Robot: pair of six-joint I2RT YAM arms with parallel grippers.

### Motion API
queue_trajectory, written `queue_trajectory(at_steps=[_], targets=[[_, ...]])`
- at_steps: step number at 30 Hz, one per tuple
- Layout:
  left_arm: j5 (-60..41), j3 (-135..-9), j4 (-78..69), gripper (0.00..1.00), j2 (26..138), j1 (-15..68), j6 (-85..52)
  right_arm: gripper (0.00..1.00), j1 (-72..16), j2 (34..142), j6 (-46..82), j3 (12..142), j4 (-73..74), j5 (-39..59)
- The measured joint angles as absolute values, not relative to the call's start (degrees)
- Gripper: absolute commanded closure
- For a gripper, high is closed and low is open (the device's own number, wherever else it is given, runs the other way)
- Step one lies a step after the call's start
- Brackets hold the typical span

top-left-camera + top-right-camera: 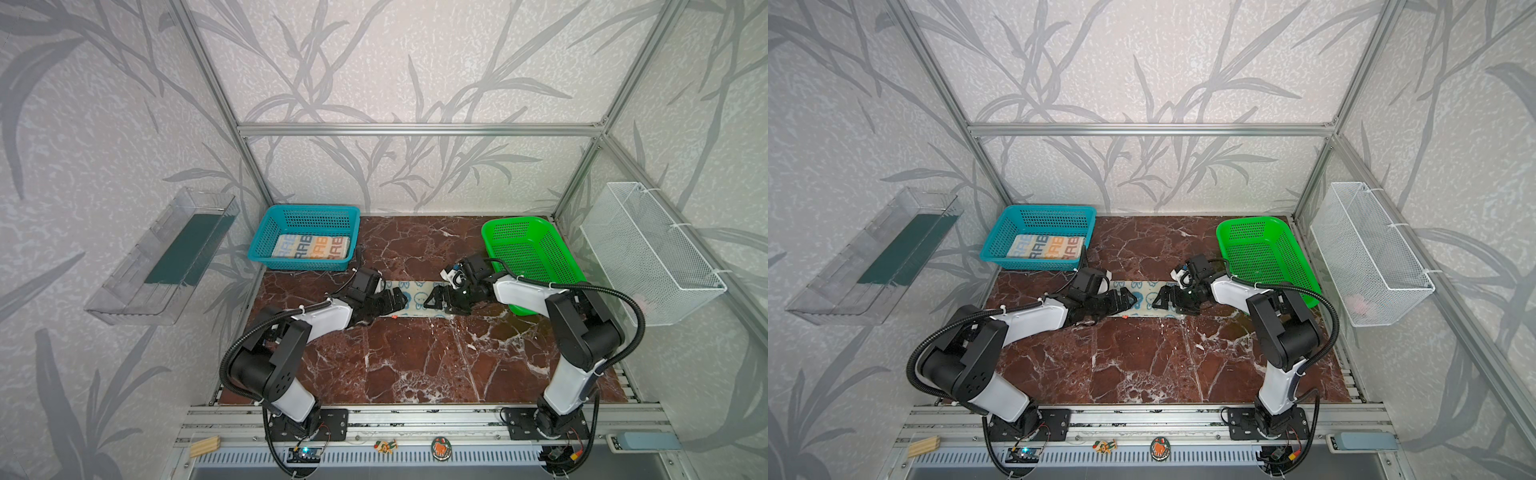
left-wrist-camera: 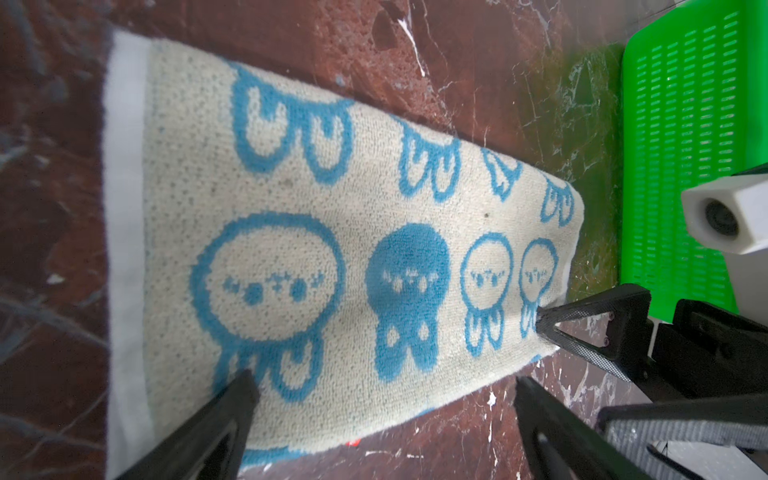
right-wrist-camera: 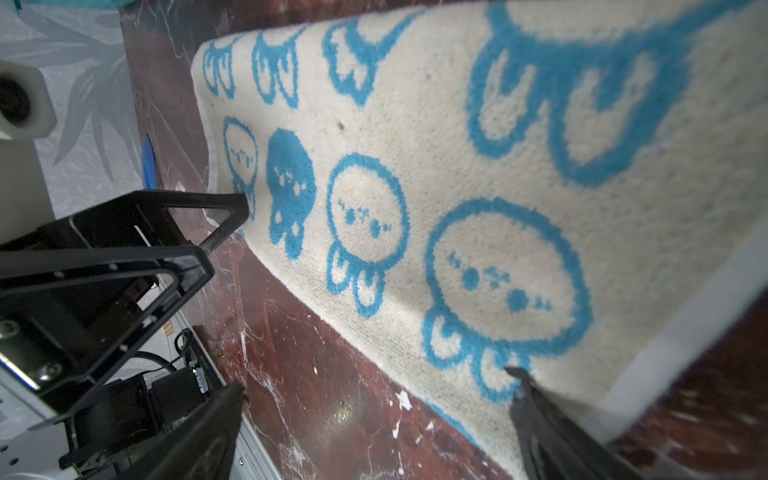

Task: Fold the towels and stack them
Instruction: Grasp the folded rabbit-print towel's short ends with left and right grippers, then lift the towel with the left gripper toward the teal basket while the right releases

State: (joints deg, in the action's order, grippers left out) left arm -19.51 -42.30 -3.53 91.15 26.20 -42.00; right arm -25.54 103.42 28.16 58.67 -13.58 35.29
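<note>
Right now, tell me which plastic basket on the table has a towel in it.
The blue basket, back left: a folded striped towel lies inside. The green basket shows none.

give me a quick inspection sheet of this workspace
surface: red-brown marble table
job's things: blue-bunny towel lying as a long strip between the hands; striped towel folded in the teal basket; no other towel seen
clutter: wood block and two trinkets on the front rail
hands: left hand and right hand open, at the strip's ends
cables: black conduits loop along both arms
surroundings: green basket, wire basket, clear wall bin
</note>
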Motion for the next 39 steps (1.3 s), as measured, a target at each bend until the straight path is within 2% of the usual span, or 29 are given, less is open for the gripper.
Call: queue_trajectory(at_steps=[4,11,21,30,39], targets=[[-18.83,-44.23,1.19,0.01,89.91,26.20,-40.05,0.01,-25.54,102.69,26.79,59.24,-15.51,34.37],[-12.19,-54.65,13.82,0.01,86.28,25.32,-32.82,0.01,-25.10,99.31,23.16,63.92,-24.18,28.58],[-10.09,-61.84,27.99,0.01,95.96,21.56,-29.58,0.01,-24.84,99.90,18.50,66.83,-31.55,19.44],[-10.90,-65.49,33.01,0.01,101.54,21.61,-28.45,0.01,-24.84,106.08,17.65,67.77,-32.75,17.96],[-13.19,-66.87,33.15,0.01,105.01,21.76,-28.23,0.01,-25.67,107.59,18.17,69.36,-30.94,18.52]])
